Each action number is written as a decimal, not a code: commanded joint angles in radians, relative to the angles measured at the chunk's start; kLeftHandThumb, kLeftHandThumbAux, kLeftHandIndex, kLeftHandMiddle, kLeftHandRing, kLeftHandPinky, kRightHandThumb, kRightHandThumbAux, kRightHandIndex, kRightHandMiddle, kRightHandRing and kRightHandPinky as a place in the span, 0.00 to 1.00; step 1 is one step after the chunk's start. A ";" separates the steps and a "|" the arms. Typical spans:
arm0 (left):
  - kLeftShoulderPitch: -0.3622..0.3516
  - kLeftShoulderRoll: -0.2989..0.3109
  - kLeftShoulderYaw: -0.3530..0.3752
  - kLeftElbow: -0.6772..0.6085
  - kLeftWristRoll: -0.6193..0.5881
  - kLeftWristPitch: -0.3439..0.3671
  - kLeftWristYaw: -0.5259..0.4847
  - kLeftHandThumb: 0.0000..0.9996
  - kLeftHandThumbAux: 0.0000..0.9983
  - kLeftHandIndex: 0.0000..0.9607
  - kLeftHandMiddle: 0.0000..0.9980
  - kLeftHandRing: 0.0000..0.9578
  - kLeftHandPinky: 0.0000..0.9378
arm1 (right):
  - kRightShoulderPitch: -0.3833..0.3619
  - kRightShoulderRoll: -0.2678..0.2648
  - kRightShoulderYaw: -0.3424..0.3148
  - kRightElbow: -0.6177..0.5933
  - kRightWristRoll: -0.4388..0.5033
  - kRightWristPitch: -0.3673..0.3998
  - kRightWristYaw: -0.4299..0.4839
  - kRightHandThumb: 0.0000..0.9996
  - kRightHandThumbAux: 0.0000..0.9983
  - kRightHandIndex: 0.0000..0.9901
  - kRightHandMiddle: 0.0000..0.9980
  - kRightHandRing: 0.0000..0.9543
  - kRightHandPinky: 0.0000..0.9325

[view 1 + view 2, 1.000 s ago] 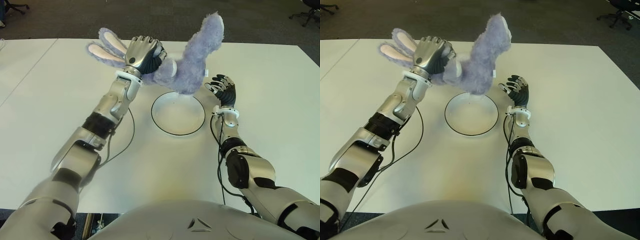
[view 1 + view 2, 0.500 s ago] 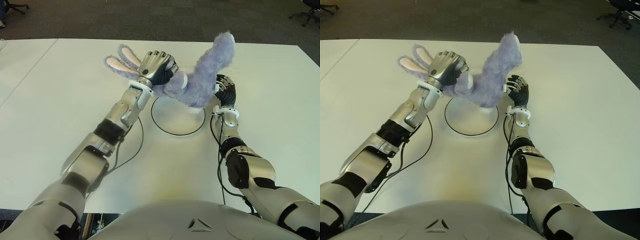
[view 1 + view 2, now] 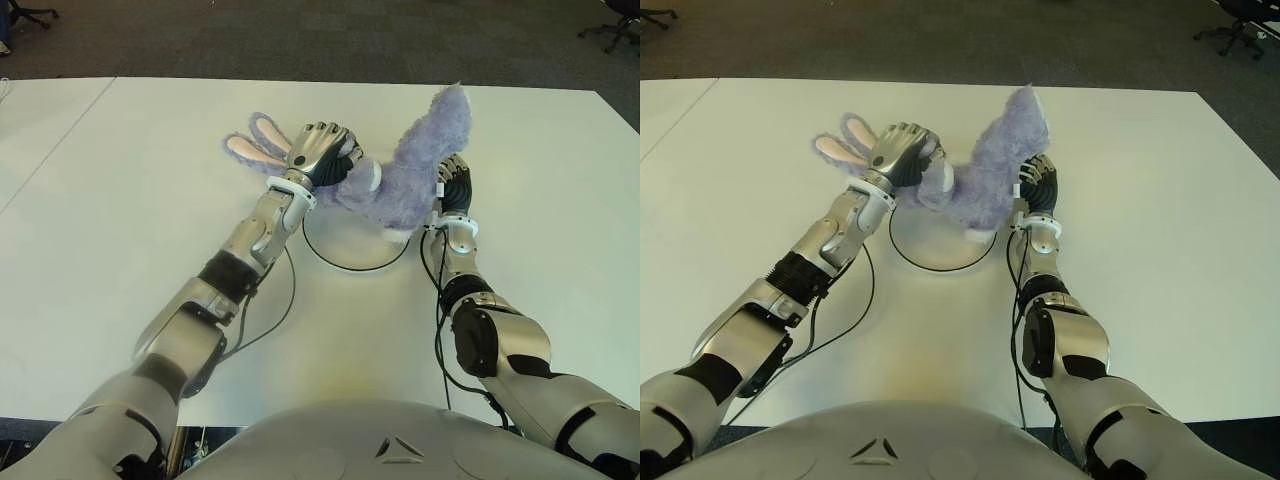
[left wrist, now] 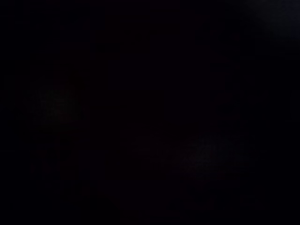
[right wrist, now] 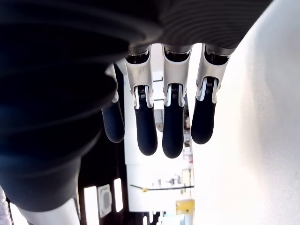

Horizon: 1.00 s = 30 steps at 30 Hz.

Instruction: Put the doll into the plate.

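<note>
A fluffy purple rabbit doll [image 3: 405,180] with long pink-lined ears [image 3: 252,147] hangs over the white, dark-rimmed plate [image 3: 345,255]. My left hand [image 3: 318,152] is shut on the doll's head, just behind the ears, above the plate's far left rim. The doll's body leans up to the right, and its lower part reaches down to the plate's right side. My right hand [image 3: 455,185] shows right of the plate, beside the doll's body, with its fingers [image 5: 171,126] extended and holding nothing. The left wrist view is black.
The white table [image 3: 130,200] stretches wide on both sides. A seam [image 3: 60,140] runs across its left part. Black cables [image 3: 270,310] trail from my forearms over the tabletop. Dark floor and office chair legs [image 3: 610,25] lie beyond the far edge.
My left hand has carried the doll to the right and lower, from behind the plate's left rim to over the plate. The doll's body now covers much of the plate and hides part of my right hand.
</note>
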 commanded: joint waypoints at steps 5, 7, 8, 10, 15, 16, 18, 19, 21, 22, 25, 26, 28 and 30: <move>0.065 -0.080 -0.018 0.008 -0.032 -0.021 -0.008 0.88 0.65 0.71 0.82 0.86 0.89 | 0.264 0.089 -0.005 0.156 0.012 0.123 -0.004 0.00 0.86 0.29 0.35 0.37 0.34; 0.072 -0.085 -0.020 0.018 -0.032 -0.022 0.001 0.89 0.65 0.72 0.83 0.86 0.90 | 0.265 0.090 -0.005 0.156 0.011 0.118 -0.004 0.00 0.86 0.29 0.34 0.36 0.34; 0.076 -0.087 -0.020 0.023 -0.031 -0.023 0.006 0.89 0.65 0.72 0.83 0.86 0.91 | 0.266 0.090 -0.004 0.156 0.010 0.116 -0.004 0.01 0.86 0.29 0.34 0.37 0.34; 0.084 -0.091 -0.020 0.033 -0.030 -0.026 0.016 0.89 0.66 0.72 0.83 0.87 0.91 | 0.267 0.091 -0.004 0.155 0.010 0.113 -0.003 0.01 0.86 0.29 0.34 0.37 0.35; 0.107 -0.098 -0.012 0.047 -0.034 -0.029 0.027 0.89 0.65 0.72 0.83 0.87 0.91 | 0.268 0.094 -0.010 0.155 0.017 0.112 -0.001 0.01 0.87 0.30 0.35 0.38 0.36; 0.113 -0.099 -0.010 0.047 -0.035 -0.029 0.028 0.89 0.65 0.73 0.83 0.87 0.91 | 0.268 0.095 -0.011 0.155 0.018 0.112 -0.001 0.01 0.88 0.30 0.35 0.39 0.36; 0.123 -0.102 -0.008 0.046 -0.037 -0.028 0.031 0.89 0.65 0.73 0.83 0.87 0.91 | 0.268 0.096 -0.011 0.155 0.018 0.110 -0.001 0.01 0.88 0.30 0.35 0.39 0.35; 0.128 -0.103 -0.006 0.046 -0.037 -0.028 0.035 0.90 0.64 0.74 0.84 0.87 0.92 | 0.268 0.096 -0.011 0.155 0.017 0.110 -0.003 0.00 0.88 0.30 0.35 0.38 0.35; 0.136 -0.106 -0.005 0.048 -0.037 -0.030 0.041 0.90 0.64 0.74 0.84 0.87 0.92 | 0.268 0.096 -0.009 0.155 0.015 0.109 -0.006 0.00 0.88 0.30 0.35 0.38 0.35; 0.139 -0.107 -0.004 0.049 -0.036 -0.031 0.047 0.91 0.64 0.74 0.84 0.87 0.91 | 0.268 0.096 -0.009 0.155 0.015 0.109 -0.008 0.00 0.88 0.30 0.35 0.38 0.35; 0.145 -0.109 -0.002 0.055 -0.033 -0.036 0.062 0.92 0.64 0.75 0.84 0.88 0.90 | 0.267 0.098 -0.011 0.156 0.016 0.111 -0.009 0.00 0.88 0.30 0.35 0.38 0.36; 0.147 -0.110 -0.002 0.060 -0.031 -0.038 0.072 0.92 0.64 0.76 0.84 0.88 0.90 | 0.267 0.098 -0.013 0.156 0.018 0.112 -0.008 0.00 0.89 0.30 0.35 0.38 0.36; 0.151 -0.110 -0.002 0.067 -0.029 -0.044 0.090 0.91 0.64 0.77 0.85 0.89 0.91 | 0.265 0.099 -0.013 0.156 0.019 0.116 -0.008 0.01 0.88 0.30 0.34 0.38 0.37; 0.153 -0.110 -0.003 0.070 -0.029 -0.048 0.101 0.90 0.65 0.78 0.87 0.90 0.93 | 0.263 0.100 -0.012 0.156 0.018 0.119 -0.009 0.03 0.88 0.30 0.34 0.38 0.37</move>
